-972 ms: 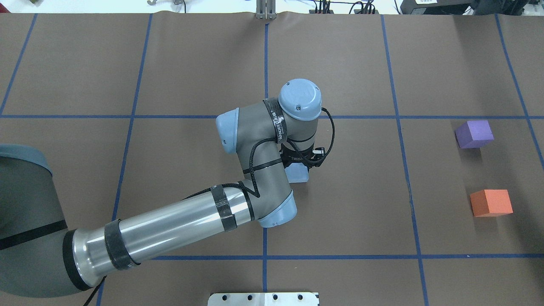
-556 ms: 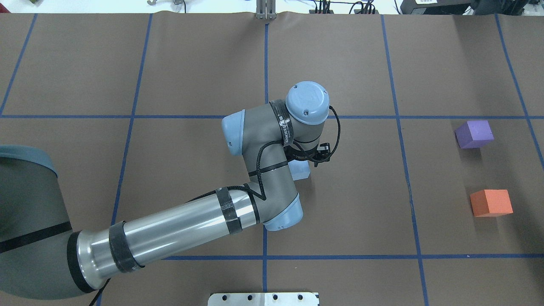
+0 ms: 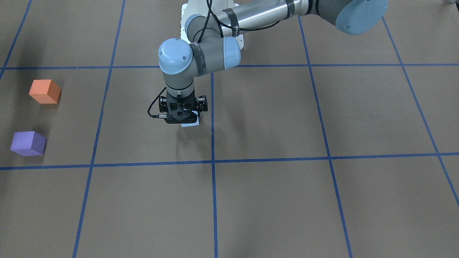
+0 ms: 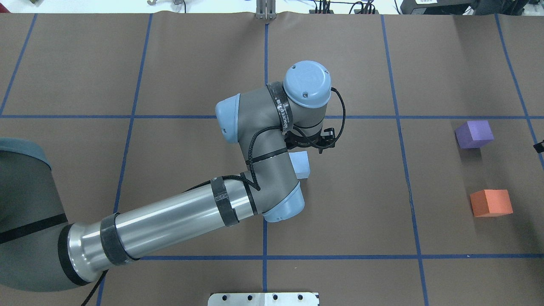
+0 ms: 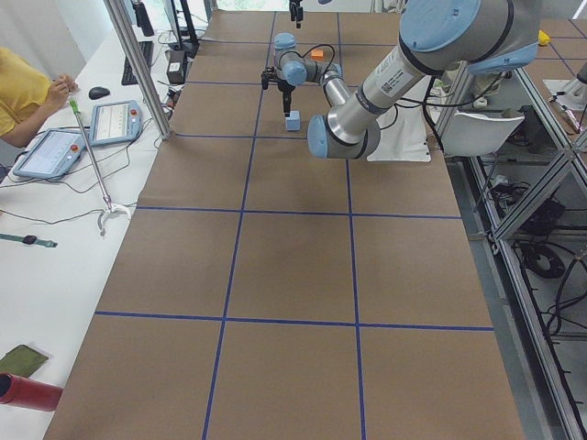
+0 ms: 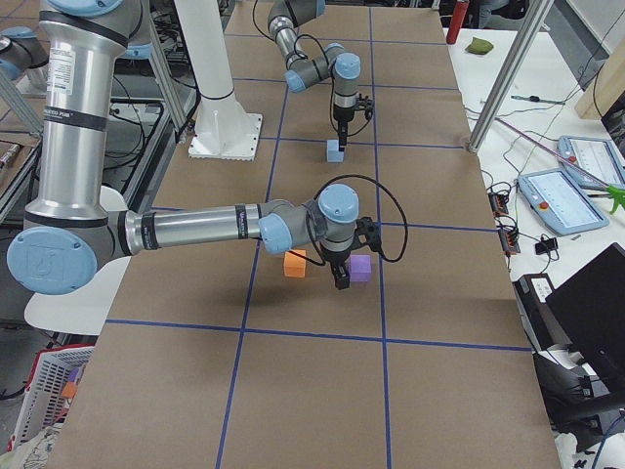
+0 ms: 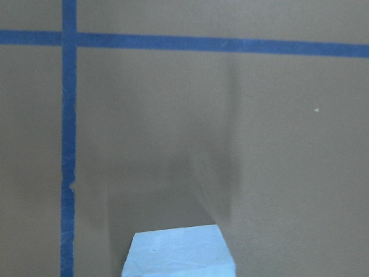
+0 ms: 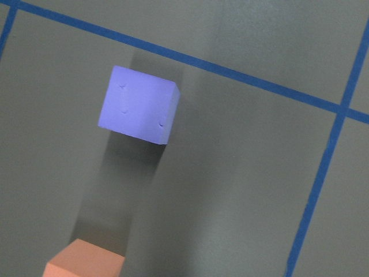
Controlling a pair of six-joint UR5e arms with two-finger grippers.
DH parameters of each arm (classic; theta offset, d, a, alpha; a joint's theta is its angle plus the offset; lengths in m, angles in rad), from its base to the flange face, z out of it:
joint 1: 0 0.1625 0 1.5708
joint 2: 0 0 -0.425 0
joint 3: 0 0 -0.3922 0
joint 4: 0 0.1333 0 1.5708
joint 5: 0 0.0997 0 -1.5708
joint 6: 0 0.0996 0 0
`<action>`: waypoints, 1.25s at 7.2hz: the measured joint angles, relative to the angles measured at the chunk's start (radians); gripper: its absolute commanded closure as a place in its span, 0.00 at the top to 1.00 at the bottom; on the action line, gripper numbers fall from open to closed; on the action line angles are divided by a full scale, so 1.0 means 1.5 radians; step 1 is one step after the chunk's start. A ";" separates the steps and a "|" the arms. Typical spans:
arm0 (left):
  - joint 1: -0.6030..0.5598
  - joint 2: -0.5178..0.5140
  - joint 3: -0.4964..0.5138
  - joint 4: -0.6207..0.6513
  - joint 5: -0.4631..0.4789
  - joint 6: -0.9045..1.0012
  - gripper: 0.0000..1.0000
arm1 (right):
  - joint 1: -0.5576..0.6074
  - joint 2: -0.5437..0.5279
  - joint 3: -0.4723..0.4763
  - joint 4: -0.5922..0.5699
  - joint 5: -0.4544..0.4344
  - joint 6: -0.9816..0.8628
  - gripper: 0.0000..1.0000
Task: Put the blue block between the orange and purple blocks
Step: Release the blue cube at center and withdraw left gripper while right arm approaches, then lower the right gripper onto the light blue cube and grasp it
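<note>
The pale blue block [image 4: 301, 165] stands on the brown mat near the table's middle; it also shows in the front view [image 3: 190, 124] and at the bottom of the left wrist view [image 7: 179, 254]. My left gripper [image 4: 309, 142] hangs just above it, apart from it and open, its fingers hidden under the wrist. The purple block [image 4: 474, 133] and the orange block [image 4: 491, 202] stand far right with a gap between them. My right gripper [image 6: 339, 278] hovers over those two; it is open.
Blue tape lines grid the mat. A metal base plate [image 4: 263, 298] sits at the near edge. An operator [image 5: 23, 101] with tablets sits at a side bench beyond the table's far edge.
My left wrist has risen and drawn back from the blue block, which stays on the mat and now shows more fully. The purple and orange blocks have not moved.
</note>
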 measured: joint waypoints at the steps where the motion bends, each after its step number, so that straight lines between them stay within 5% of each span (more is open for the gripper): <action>1: -0.016 0.017 -0.053 0.030 -0.007 -0.001 1.00 | -0.034 0.015 0.001 0.045 -0.002 0.081 1.00; 5: -0.063 0.293 -0.372 0.062 -0.035 0.006 1.00 | -0.211 0.140 0.006 0.132 -0.066 0.485 1.00; 9: -0.085 0.354 -0.429 0.063 -0.040 0.007 1.00 | -0.449 0.335 -0.011 0.126 -0.292 0.754 0.93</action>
